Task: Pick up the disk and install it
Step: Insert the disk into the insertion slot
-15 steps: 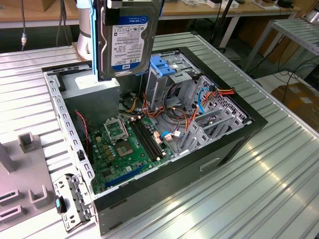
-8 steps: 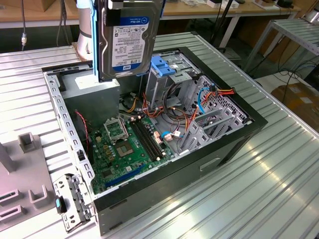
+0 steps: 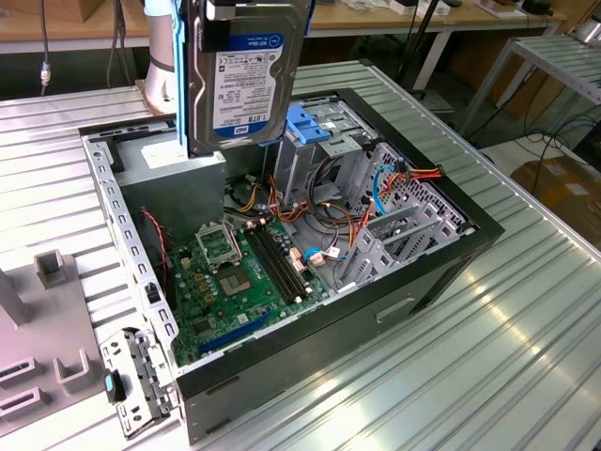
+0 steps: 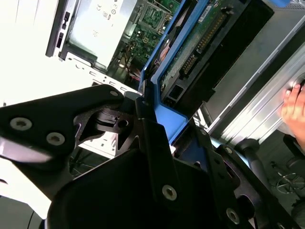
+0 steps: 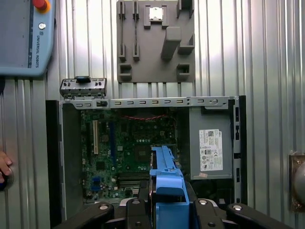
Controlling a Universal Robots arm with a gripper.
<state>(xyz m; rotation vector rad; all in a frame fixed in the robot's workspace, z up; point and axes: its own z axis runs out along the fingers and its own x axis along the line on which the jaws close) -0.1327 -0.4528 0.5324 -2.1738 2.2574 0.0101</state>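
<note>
The disk (image 3: 246,75) hangs upright in the air above the open computer case (image 3: 441,272), its white-and-blue label facing the exterior view. Bright blue rails run along its edges. My gripper (image 3: 223,9) is shut on its upper end, at the exterior view's top edge. In the second wrist view the disk (image 4: 200,43) shows its circuit-board side, with the gripper (image 4: 157,124) clamped on the blue rail. In the first wrist view the disk (image 5: 167,183) points edge-on down toward the case, held by the gripper (image 5: 167,212). The metal drive cage (image 3: 324,141) with its blue latch stands just beside and below the disk.
The motherboard (image 3: 244,272) lies inside the case, with cables (image 3: 394,183) by the cage and a grey power supply (image 5: 212,148) at one end. A grey fixture plate (image 5: 155,40) and a teach pendant (image 5: 24,38) lie on the ribbed table. A person's hand (image 4: 295,102) rests nearby.
</note>
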